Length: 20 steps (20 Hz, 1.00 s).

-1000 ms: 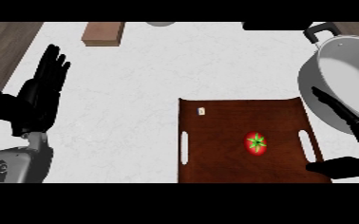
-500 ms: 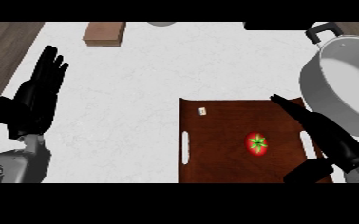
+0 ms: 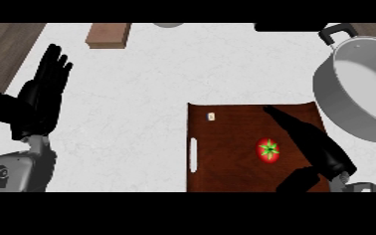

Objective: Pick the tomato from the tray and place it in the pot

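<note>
Dark brown tray (image 3: 228, 154) in the lower middle-right of the frame, on the white counter (image 3: 161, 79); white slot handle along its left edge, small pale tag near its upper left corner. Red tomato (image 3: 269, 150) with green star-shaped calyx on the tray, right of the tray's centre, untouched.

Right hand (image 3: 312, 142) over the tray's right part, entering from the lower right corner, fingers straight and stretched toward the upper left, thumb spread apart below; open, nothing held. Fingers just beside the tomato on its right, whether touching not clear.

Grey pot (image 3: 352, 94) at the right edge of the frame, upper right of the tray, partly cut off, black handle at its top; interior bare as far as visible.

Left hand (image 3: 40, 97) at the left edge, mid-height, open with fingers up, resting, nothing held; grey forearm below it in the lower left corner.

Brown block (image 3: 109, 35) at upper left-centre on the counter, well apart from the tray. Strip of wood surface in the upper left corner.
</note>
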{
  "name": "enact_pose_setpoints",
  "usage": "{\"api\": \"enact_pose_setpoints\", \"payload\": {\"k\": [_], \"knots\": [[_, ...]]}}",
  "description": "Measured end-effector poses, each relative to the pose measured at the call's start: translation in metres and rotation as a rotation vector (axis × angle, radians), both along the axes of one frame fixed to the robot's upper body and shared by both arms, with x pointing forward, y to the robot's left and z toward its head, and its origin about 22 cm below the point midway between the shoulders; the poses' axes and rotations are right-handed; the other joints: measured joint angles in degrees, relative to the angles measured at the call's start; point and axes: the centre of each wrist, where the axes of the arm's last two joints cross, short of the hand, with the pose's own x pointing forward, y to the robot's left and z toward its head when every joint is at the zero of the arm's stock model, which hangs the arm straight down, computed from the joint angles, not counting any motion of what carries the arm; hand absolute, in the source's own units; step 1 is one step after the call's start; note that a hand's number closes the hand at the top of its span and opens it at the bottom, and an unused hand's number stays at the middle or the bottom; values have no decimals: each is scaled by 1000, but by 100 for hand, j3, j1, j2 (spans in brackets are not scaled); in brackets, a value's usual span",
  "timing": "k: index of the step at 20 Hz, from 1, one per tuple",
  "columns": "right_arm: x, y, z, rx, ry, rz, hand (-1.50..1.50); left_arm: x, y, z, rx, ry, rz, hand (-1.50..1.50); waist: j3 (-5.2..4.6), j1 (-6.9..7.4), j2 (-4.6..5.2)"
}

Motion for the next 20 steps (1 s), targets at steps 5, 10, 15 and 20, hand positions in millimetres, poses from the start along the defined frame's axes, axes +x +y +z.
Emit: {"api": "enact_pose_setpoints", "payload": {"k": [5, 10, 15, 20], "knots": [[5, -2, -13, -63, 9, -42, -150, -1, 3, 4, -2, 2, -4, 0, 2, -2, 1], [6, 5, -26, -68, 13, -49, -150, -9, 3, -5, -1, 6, -11, 0, 2, -3, 1], [4, 12, -45, -76, 13, -49, -150, -7, 1, -3, 0, 7, -4, 0, 2, -6, 1], [11, 5, -57, -99, 27, -70, -150, -4, 7, -3, 1, 2, -7, 0, 2, -7, 3]]}}
